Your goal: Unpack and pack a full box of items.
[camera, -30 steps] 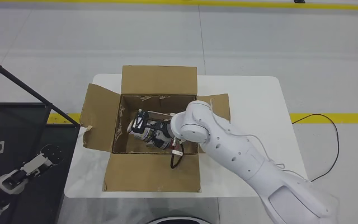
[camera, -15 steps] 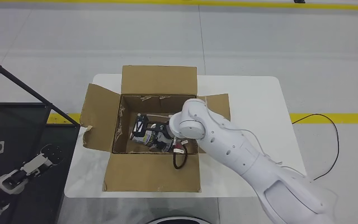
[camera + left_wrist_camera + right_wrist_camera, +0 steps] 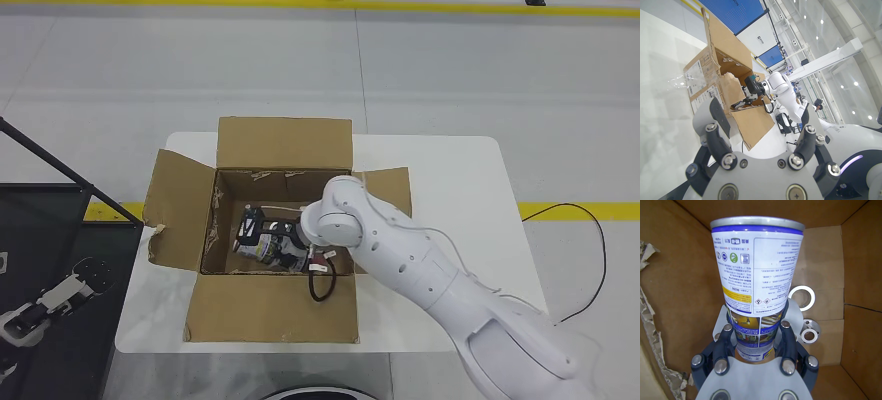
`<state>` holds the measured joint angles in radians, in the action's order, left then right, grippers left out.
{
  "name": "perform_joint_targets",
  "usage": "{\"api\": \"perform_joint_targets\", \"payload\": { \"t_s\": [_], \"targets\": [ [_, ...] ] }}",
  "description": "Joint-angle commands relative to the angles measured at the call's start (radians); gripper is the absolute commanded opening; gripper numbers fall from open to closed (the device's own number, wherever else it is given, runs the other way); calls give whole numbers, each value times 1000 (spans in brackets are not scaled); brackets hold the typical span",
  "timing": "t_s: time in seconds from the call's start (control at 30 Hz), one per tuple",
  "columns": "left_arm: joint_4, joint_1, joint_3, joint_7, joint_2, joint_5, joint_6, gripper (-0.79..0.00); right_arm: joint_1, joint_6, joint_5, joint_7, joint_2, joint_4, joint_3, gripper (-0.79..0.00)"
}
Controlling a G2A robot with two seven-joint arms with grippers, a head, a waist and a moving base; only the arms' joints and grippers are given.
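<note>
An open cardboard box (image 3: 284, 143) stands on the white table (image 3: 440, 200). My right arm is down inside it, and the right gripper (image 3: 755, 311) is shut on a blue-and-white spray can (image 3: 757, 272), its fingers (image 3: 789, 332) clamping the can's lower body. From above, the can (image 3: 258, 250) and right gripper (image 3: 266, 244) sit over the box's left half. A metal ring (image 3: 811, 298) and a metal flange (image 3: 814, 326) lie on the box floor beside the can. My left gripper (image 3: 762, 108) hangs open with nothing in it, off the table's left side (image 3: 90, 275).
All four box flaps are folded outward; the left flap (image 3: 178, 205) has a torn edge with tape hanging from it. A dark stand (image 3: 50, 160) is on the floor left of the table. Bare tabletop lies right of the box.
The right arm has shifted slightly, bringing the can a little farther into the box. The left gripper has kept still.
</note>
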<state>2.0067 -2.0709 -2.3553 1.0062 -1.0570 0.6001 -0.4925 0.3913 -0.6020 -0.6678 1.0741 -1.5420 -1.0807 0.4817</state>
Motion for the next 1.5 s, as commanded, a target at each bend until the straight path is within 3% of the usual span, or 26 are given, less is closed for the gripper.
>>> {"api": "perform_joint_targets", "payload": {
  "t_s": [0.0,0.2,0.37,0.73,0.9,1.17,1.47],
  "targets": [
    [0,0,0,0,0,0,0,0,-2,-2,1,-1,-4,10,-3,-462],
    [0,0,0,0,0,0,0,0,-8,-1,3,-8,-15,37,-11,-400],
    [0,0,0,0,0,0,0,0,-9,-2,2,-11,-21,49,-13,-246],
    [0,0,0,0,0,0,0,0,-6,-4,-2,-7,-26,52,-9,-126],
    [0,0,0,0,0,0,0,0,-7,22,-29,-24,-18,20,15,0],
    [-6,38,-19,-31,2,-79,18,0,50,153,-119,-42,35,-182,129,0],
    [-25,100,30,-23,12,-218,34,0,255,353,-206,-14,116,-552,357,0]
  ]
}}
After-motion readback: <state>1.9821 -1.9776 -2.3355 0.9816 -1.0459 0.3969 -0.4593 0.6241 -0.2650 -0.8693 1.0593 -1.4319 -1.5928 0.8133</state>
